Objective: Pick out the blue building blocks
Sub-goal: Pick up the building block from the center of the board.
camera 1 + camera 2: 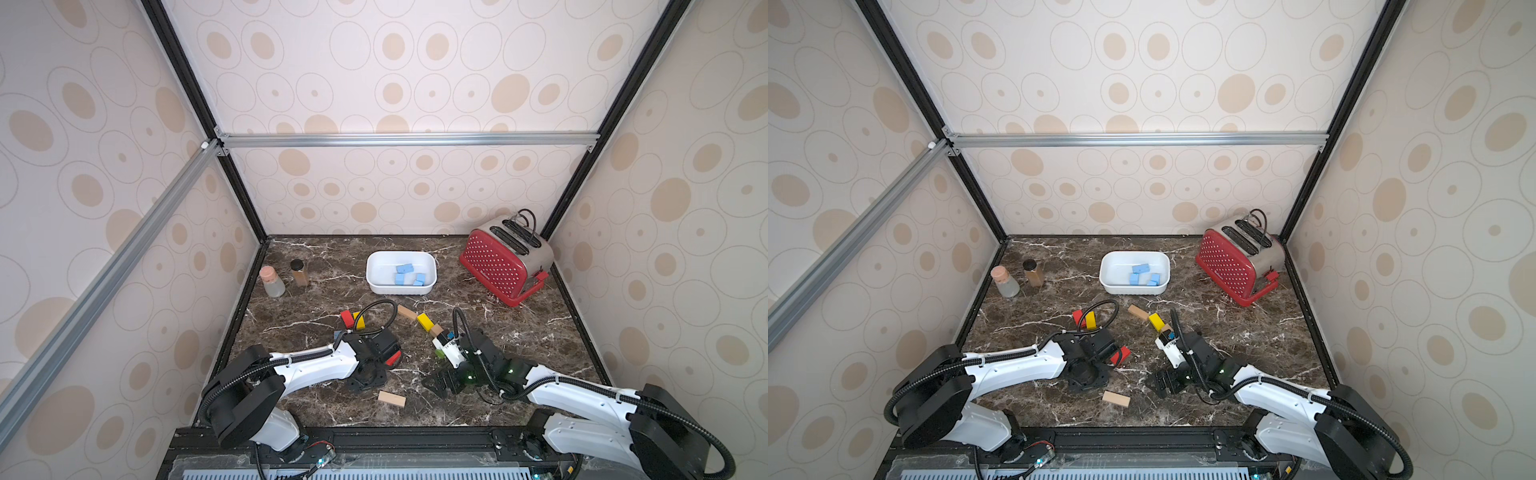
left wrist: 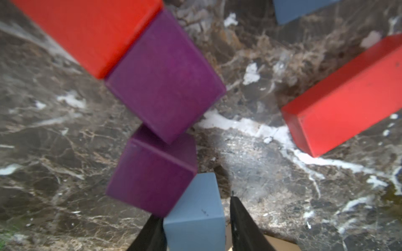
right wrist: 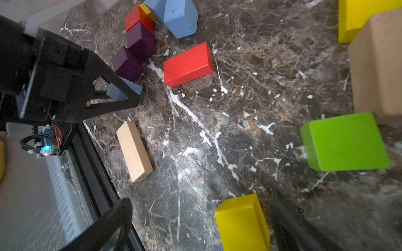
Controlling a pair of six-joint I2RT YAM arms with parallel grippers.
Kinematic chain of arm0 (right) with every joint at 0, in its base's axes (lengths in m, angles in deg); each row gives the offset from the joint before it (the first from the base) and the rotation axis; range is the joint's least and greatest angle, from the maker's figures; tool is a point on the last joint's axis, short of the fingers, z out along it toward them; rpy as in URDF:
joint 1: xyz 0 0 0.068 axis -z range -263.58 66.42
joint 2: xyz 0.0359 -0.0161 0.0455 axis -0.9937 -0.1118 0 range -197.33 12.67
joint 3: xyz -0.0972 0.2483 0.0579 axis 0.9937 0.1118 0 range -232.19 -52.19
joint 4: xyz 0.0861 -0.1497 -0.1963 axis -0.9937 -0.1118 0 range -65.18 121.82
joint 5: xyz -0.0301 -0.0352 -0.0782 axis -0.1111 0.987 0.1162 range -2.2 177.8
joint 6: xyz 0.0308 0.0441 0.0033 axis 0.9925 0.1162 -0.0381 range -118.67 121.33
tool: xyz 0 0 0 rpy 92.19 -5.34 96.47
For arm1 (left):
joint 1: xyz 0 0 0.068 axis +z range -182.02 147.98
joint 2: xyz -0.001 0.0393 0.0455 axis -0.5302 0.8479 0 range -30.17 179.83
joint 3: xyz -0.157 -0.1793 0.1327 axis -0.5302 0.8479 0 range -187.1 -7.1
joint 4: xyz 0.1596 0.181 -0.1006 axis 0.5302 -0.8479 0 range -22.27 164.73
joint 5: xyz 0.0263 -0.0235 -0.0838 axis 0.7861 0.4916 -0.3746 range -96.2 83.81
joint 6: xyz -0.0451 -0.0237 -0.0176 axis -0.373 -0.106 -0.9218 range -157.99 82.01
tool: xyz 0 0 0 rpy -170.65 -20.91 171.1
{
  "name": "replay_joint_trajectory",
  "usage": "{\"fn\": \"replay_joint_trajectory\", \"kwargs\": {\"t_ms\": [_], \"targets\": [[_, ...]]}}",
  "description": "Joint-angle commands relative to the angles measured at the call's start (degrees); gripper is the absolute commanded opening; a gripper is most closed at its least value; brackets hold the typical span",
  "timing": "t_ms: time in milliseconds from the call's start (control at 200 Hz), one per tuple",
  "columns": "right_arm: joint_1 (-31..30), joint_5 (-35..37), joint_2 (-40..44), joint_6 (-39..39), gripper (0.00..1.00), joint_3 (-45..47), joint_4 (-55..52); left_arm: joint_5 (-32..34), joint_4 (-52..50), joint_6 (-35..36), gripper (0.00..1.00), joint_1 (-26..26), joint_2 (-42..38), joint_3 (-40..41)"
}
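Blue block (image 2: 195, 195): near the front edge of the tabletop (image 1: 540, 340), against a purple cube (image 2: 152, 178), lengthwise between the jaws of the nearer left gripper (image 2: 195, 217), clamp not discernible; right gripper (image 3: 201, 208) spread wide, empty; other blue blocks (image 1: 405, 268) in white dish (image 1: 380, 266).

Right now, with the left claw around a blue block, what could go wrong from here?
The nearer purple cube sits right against the blue block inside the left claw, so a lift might drag or tip that cube. One finger seems not yet against the block, so closing may push or twist the block before the grip is firm.
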Motion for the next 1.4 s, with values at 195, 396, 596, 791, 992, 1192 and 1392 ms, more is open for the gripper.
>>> {"fn": "replay_joint_trajectory", "kwargs": {"t_ms": [195,396,596,791,992,1192,1392], "targets": [[-0.5,0.6,-0.6,-0.7,1.0,-0.6,0.3,0.8,-1.6,0.3,0.35,0.3,1.0,-1.2],[-0.5,1.0,-0.2,-0.8,1.0,-0.7,0.3,1.6,-2.1,0.5,0.28,0.4,0.5,-1.3],[-0.5,0.8,-0.1,-1.5,1.0,-1.6,-0.6,3.2,-2.6,0.5,0.24,0.3,-1.1,-1.3],[-0.5,0.8,0.2,-1.8,1.0,-2.5,-1.2,5.9,-3.7,1.9,0.2,0.3,-4.0,-2.3],[-0.5,0.4,0.0,-2.5,1.0,-4.6,-1.8,9.2,-4.3,4.8,0.2,0.4,-8.9,-4.9],[-0.5,0.7,-0.2,-2.8,1.0,-9.2,-4.9,13.8,-9.8,8.6,0.2,0.4,-10.3,-11.2],[-0.4,0.5,-0.2,-4.1,1.0,-14.3,-9.1,15.9,-12.9,12.8,0.2,2.1,-10.4,-16.5]]}}
